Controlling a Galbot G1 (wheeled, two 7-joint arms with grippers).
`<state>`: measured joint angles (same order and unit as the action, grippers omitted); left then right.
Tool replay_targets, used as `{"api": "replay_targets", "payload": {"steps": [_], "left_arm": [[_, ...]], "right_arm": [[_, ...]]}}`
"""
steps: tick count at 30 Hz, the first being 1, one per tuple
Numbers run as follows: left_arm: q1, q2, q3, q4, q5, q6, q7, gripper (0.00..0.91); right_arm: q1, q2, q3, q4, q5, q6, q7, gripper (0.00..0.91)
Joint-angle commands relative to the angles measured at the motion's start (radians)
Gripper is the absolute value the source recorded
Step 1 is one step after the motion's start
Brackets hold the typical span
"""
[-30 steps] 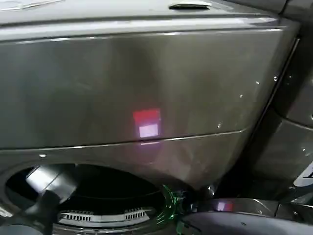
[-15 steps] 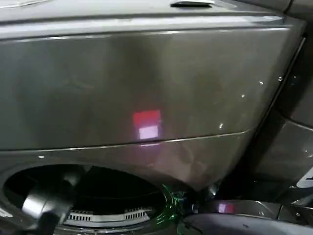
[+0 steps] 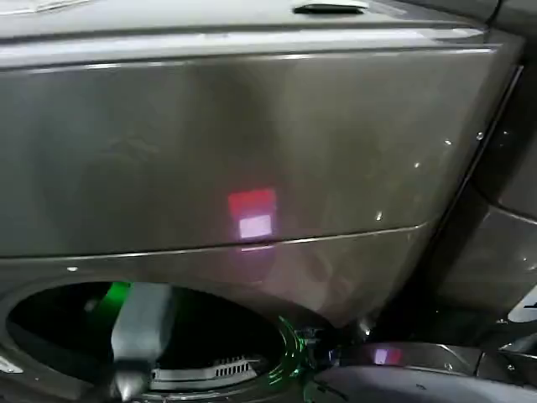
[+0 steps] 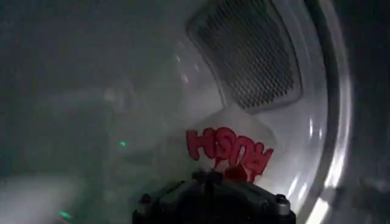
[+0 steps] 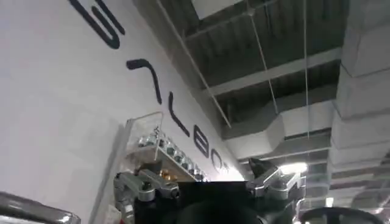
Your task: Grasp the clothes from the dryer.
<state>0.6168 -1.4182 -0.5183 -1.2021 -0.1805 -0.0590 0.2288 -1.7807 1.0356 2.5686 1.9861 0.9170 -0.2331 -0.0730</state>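
Left tool (image 4: 210, 182): inside the drum of the dryer (image 3: 252, 151), pointed at the clothes so the next move, by my reading, is a short reach; whether its fingers are spread or closed, I cannot tell.
Left arm (image 3: 138, 332): passes through the dryer's round porthole, since the load lies deep inside.
Clothes (image 4: 234, 143): whitish bundle with red lettering, resting low in the dryer's drum, just beside the mesh vent (image 4: 250, 52), just beyond the tool.
Right tool (image 5: 210, 189): outside the dryer, aimed at the ceiling, fingers spread apart, empty and idle.
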Motion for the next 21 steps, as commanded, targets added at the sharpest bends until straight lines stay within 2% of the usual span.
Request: {"api": "replay_targets", "payload": {"steps": [1,6,11,21], "left_arm": [[0.206,-0.068,-0.108,-0.214,0.023,-0.079,-0.122,0.000],[0.205,-0.080,-0.094,-0.221,0.054,-0.080,-0.125,0.000],[0.190,-0.076,-0.087,-0.263,0.008,-0.039,-0.129,0.000],[0.179,-0.063,-0.076,-0.279,0.053,0.020,-0.126,0.000]], "right_arm": [[-0.004,0.005,0.002,-0.002,-0.025,0.014,0.012,0.907],[-0.013,0.004,0.018,-0.009,-0.010,0.031,0.012,0.907],[-0.011,0.008,0.016,-0.005,-0.009,0.032,0.012,0.907],[-0.014,0.012,0.026,0.002,-0.013,0.021,0.001,0.907]]}}
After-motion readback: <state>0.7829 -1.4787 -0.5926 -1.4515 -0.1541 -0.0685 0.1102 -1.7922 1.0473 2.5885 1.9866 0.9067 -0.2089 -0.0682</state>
